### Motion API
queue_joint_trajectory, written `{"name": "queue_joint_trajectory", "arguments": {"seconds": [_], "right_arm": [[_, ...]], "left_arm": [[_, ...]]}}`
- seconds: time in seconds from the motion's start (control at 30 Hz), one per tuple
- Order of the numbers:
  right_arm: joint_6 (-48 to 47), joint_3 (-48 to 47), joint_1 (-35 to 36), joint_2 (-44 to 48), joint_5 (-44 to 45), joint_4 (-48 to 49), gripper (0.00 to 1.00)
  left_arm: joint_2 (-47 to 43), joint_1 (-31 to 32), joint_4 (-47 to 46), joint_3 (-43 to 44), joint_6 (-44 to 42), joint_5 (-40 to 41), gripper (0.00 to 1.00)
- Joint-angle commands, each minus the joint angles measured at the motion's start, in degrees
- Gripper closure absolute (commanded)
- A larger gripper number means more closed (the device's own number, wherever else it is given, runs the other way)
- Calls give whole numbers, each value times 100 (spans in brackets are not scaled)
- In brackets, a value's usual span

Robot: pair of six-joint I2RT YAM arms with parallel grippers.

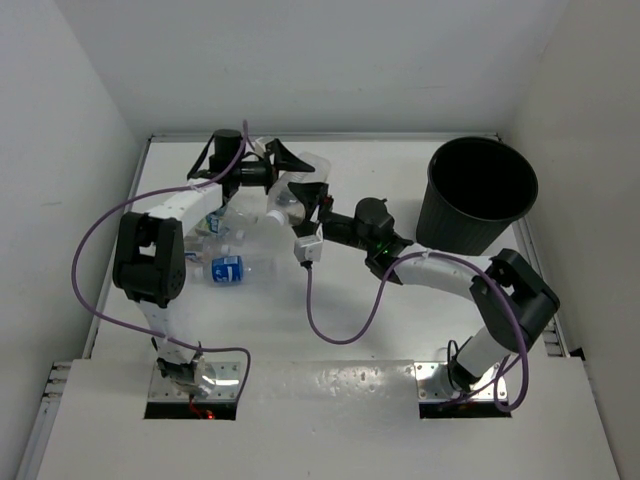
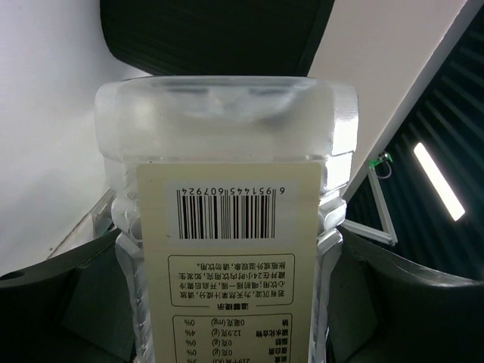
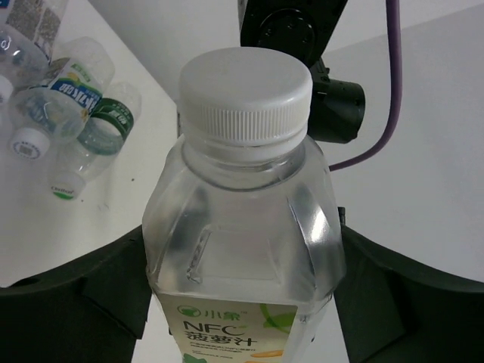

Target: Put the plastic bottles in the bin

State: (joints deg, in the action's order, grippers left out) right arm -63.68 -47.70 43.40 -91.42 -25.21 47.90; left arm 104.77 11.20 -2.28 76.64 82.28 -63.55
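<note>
NFC juice bottle: seemingly empty, light, thin-walled, slick, crushable; take at squared body; left gripper partly closed, clamping labelled body; right gripper straddling shoulder, grip unclear.

left arm: rises from its base, elbow folded high, forearm angled away and inward; wrist turned so the left gripper points toward the right side; its fingers clamp a bottle on both flanks.
right arm: elbow bent outward, forearm reaching left and low; right gripper faces the left one, near head-on; its fingers lie against the same bottle's sides, below the shoulder.
</note>
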Motion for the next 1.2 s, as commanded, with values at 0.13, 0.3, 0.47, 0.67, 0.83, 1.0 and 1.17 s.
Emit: {"name": "queue_joint_trajectory", "arguments": {"seconds": [0.13,0.3,0.47,0.67,0.83,1.0,1.17], "right_arm": [[-93,-582,63,457,157,-1379,57],[399,-443,99,826,332,-1119,93],[1269,-266,99,1607,657,-1229,100],[2289,-511,64,2576,1518,-2038,100],[3614,-1974,-252,2805,3264,-3178,100],[5232,-3323,-1769,2664,3865,-5296,100],[6497,-3835,-3450,2768,3465,-6186,100]], "left_arm": [[-370,93,571,342,-722,272,82],[-475,-117,755,553,-1160,527,0],[-528,-846,1073,887,-1777,747,0],[-116,-2191,659,1809,-2250,1089,0],[-62,-2623,1326,2487,-3576,2177,0],[-526,-2264,1696,2313,-5114,2626,0],[-984,-1710,1863,1890,-5546,3383,0]]}}
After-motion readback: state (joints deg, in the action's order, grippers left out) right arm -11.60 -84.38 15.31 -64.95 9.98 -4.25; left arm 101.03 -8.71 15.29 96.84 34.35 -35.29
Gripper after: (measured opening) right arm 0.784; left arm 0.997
